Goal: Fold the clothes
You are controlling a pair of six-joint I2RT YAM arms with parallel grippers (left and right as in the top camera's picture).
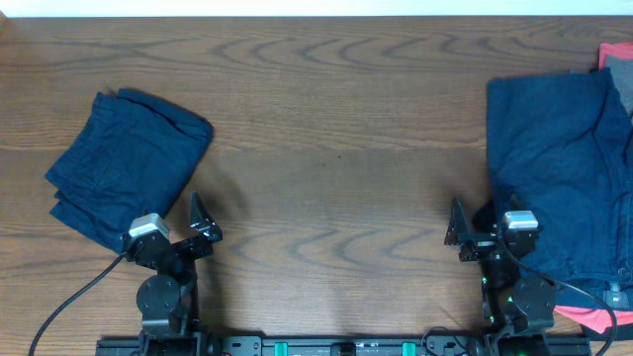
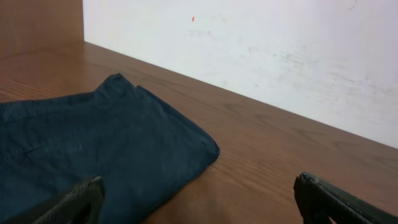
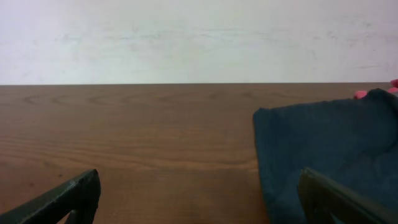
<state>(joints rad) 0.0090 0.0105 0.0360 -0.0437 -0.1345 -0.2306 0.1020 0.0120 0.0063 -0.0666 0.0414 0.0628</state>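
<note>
Two dark navy garments lie on the wooden table [image 1: 326, 119], well apart, one toward each end. At the robot's left, the folded garment [image 1: 129, 163] sits as a compact, slightly tilted bundle, with layered edges showing along its lower-left side. In the left wrist view one of its corners points toward the white wall [image 2: 280, 50]. The left gripper [image 1: 203, 225] hangs just beside the bundle's near right corner. Its two fingers [image 2: 74, 202] are spread wide and grasp nothing, with only bare wood and the cloth's edge showing between them.

At the robot's right, the larger garment [image 1: 559, 168] is spread flatter and runs out of the overhead frame on the right, a seam visible down its length. A pink cloth [image 1: 613, 54] peeks out past its far corner, and pink shows again at its near edge. A strip of grey cloth [image 1: 625, 94] lies at the frame's right margin. The right gripper [image 1: 458, 225] sits just left of this garment's left edge, jaws parted and empty. In the right wrist view the navy fabric lies ahead and to the right. A black cable [image 1: 574, 284] crosses the garment's near part by the right arm's base.
</note>
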